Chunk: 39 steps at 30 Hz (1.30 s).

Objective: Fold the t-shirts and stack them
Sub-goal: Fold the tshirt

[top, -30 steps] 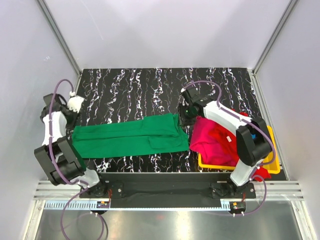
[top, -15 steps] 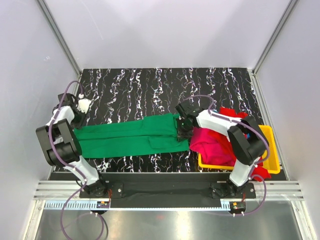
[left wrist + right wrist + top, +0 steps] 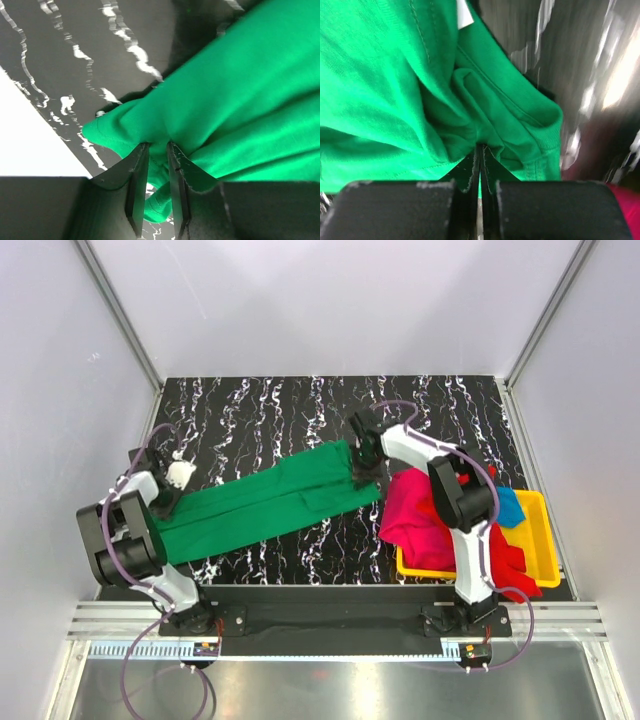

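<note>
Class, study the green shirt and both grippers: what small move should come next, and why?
Probably keep both ends low and turn the strip, right end toward the back, left end toward the front. The left gripper and right gripper are each shut on an end of the green t-shirt, which lies stretched as a long narrow band, so turning it on the table seems next.

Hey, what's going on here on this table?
Both arms are gripping the green t-shirt, folded into a long strip stretched diagonally over the table. The left gripper pinches its left end, the right gripper its right end. The magenta shirt, red shirt and blue shirt sit heaped in the yellow tray at the right.
</note>
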Each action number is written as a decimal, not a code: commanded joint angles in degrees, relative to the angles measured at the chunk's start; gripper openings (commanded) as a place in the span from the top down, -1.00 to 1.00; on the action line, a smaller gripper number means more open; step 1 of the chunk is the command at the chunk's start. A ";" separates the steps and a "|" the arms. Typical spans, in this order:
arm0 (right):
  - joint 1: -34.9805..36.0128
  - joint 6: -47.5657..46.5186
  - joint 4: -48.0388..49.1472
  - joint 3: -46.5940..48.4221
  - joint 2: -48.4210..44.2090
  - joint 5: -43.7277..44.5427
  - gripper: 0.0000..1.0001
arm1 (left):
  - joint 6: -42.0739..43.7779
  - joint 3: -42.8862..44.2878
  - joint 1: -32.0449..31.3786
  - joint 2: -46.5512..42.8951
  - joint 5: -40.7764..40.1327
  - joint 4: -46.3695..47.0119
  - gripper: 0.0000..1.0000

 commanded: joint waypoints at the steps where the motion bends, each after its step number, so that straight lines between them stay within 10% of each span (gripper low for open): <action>1: -2.09 -5.46 -2.76 13.46 10.45 7.65 1.00 | 1.51 -3.45 -2.48 -3.23 3.39 -1.98 0.45; 11: -6.49 -4.69 -17.20 63.61 38.34 5.80 1.00 | 1.77 -10.93 -21.97 -9.04 5.68 -6.91 0.39; 26: -8.43 4.82 3.37 67.49 41.78 1.41 1.00 | -0.59 -12.87 -55.63 -10.01 9.45 -12.44 0.35; 39: -8.69 1.83 3.29 61.26 27.65 4.13 0.73 | -4.46 -7.86 -57.77 -21.68 7.35 -24.21 0.00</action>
